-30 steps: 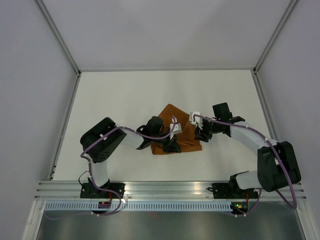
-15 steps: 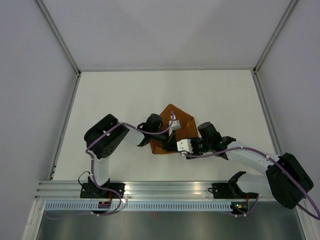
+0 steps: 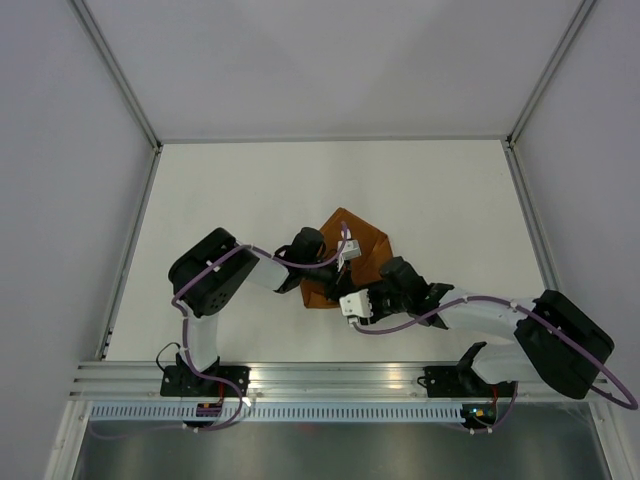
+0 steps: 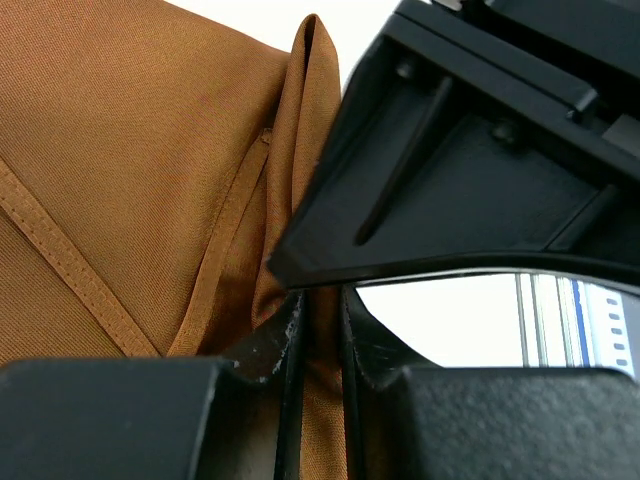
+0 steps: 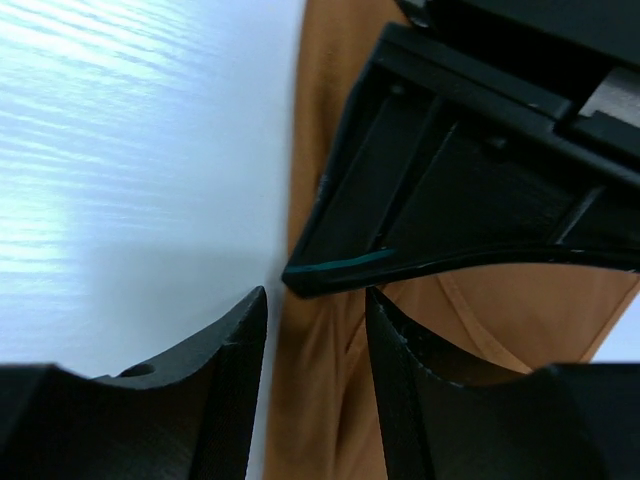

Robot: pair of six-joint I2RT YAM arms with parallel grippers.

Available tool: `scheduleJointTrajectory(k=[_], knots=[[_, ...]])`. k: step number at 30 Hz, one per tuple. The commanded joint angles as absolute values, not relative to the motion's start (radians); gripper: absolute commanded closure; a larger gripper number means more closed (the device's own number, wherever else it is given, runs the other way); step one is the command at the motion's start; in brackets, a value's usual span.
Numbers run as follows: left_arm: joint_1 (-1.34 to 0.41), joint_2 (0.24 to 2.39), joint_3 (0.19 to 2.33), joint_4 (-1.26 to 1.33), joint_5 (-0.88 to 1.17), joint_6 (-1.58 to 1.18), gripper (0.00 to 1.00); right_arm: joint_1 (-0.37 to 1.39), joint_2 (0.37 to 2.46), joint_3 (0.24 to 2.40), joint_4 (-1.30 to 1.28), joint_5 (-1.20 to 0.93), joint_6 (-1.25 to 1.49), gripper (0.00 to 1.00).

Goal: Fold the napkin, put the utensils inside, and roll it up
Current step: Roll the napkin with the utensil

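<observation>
Left gripper (image 4: 318, 345) clamped on a raised fold of the napkin (image 4: 130, 170); right gripper (image 5: 315, 300), fingers apart, straddles the napkin's near edge, which runs lengthwise between them.

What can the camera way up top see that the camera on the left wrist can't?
Only the top camera shows the whole left arm and right arm, and most of the outline of the napkin lying on the table. Only the left wrist camera shows the stitched hem up close and the left gripper pinching a fold of cloth. Both show the orange-brown napkin and some white table.
</observation>
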State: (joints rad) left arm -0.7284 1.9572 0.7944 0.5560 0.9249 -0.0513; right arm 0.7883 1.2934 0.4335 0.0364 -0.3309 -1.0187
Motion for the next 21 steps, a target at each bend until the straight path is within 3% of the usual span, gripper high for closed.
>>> scheduleJointTrajectory(k=[1,11,13,16,21], knots=[[-0.727,1.988,0.802,0.535,0.953,-0.06,0.98,0.793,1.344,0.423,0.09,-0.249,-1.031,0.5],[-0.726,1.967,0.805,0.52,0.965,-0.048,0.98,0.799,1.385,0.443,0.003,-0.227,-1.083,0.73],[-0.726,1.96,0.805,0.515,0.962,-0.043,0.98,0.801,1.402,0.454,-0.046,-0.23,-1.081,0.84],[-0.726,1.937,0.801,0.517,0.939,-0.037,0.97,0.799,1.431,0.486,-0.106,-0.239,-1.075,0.93],[-0.726,1.858,0.775,0.523,0.844,-0.025,0.77,0.798,1.465,0.549,-0.228,-0.274,-1.062,0.99]])
